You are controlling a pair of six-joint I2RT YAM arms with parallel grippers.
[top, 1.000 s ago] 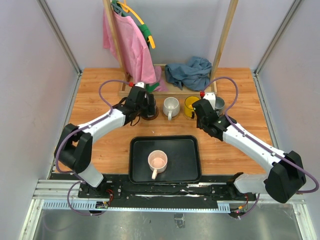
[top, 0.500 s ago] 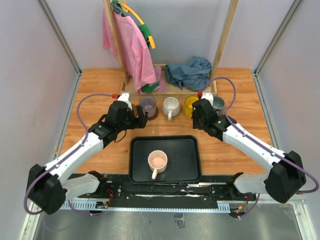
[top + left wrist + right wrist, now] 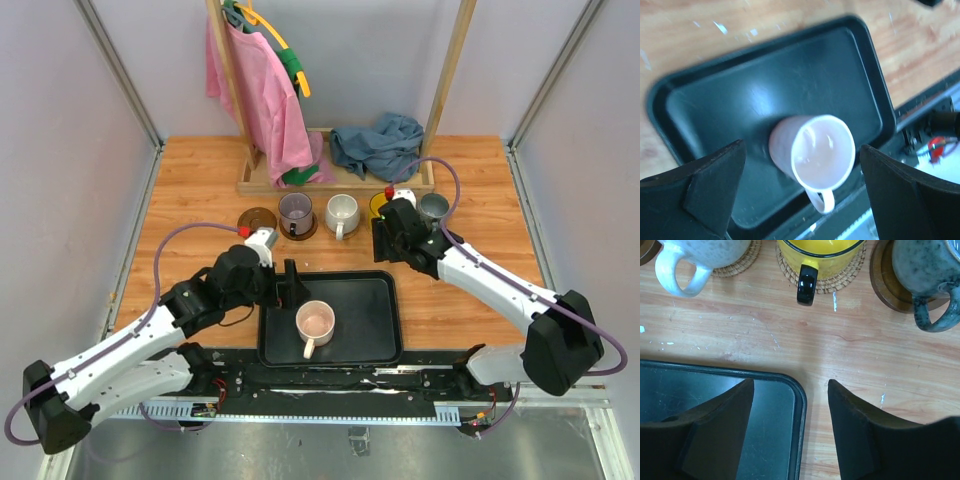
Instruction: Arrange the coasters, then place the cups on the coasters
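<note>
Five cups: purple-grey [image 3: 295,208], white [image 3: 342,210], yellow [image 3: 820,252] and grey-blue [image 3: 922,265] stand on four coasters [image 3: 835,284] in a row toward the tabletop's [image 3: 190,190] far edge; pink [image 3: 316,323] sits in the tray [image 3: 380,300] at the near edge. A fifth coaster [image 3: 258,218], seemingly bare, ends the row leftward. Left pincer [image 3: 288,284] and right pincer [image 3: 790,390] both gape empty.

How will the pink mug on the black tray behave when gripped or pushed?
The pink mug looks rigid and glossy, so probably slippery. Standing upright on the tray, it should not roll; a push may slide it.
</note>
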